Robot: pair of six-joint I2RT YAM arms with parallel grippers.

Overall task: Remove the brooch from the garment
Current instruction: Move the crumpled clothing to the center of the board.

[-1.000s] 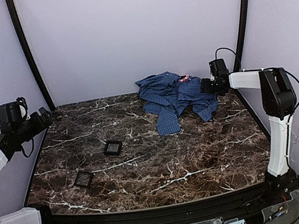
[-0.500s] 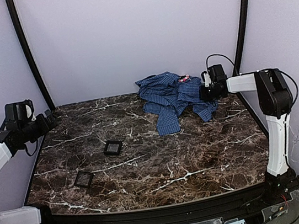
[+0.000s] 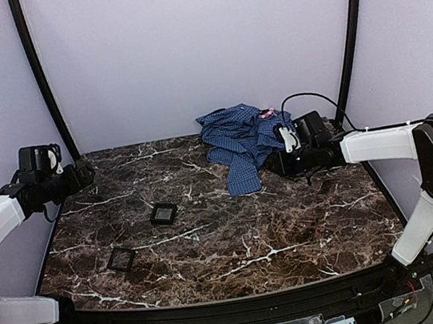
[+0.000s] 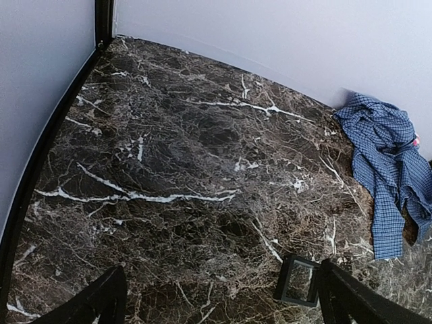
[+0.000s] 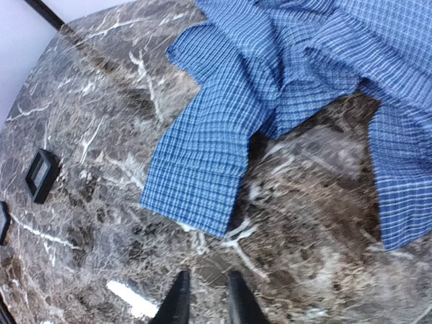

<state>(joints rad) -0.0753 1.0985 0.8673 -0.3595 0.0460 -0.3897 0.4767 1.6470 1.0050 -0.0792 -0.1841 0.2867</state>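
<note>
Pink brooch (image 3: 268, 112) on shirt (image 3: 237, 139) | L hand (image 4: 221, 271) wide | R hand (image 5: 207, 277) narrow, empty

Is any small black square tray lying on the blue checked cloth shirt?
No, one tray and the other tray lie on the dark marble table, apart from the shirt.

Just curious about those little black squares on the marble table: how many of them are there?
2. One black square tray lies left of centre; the second tray lies nearer the front-left. More could be hidden under the checked shirt.
</note>
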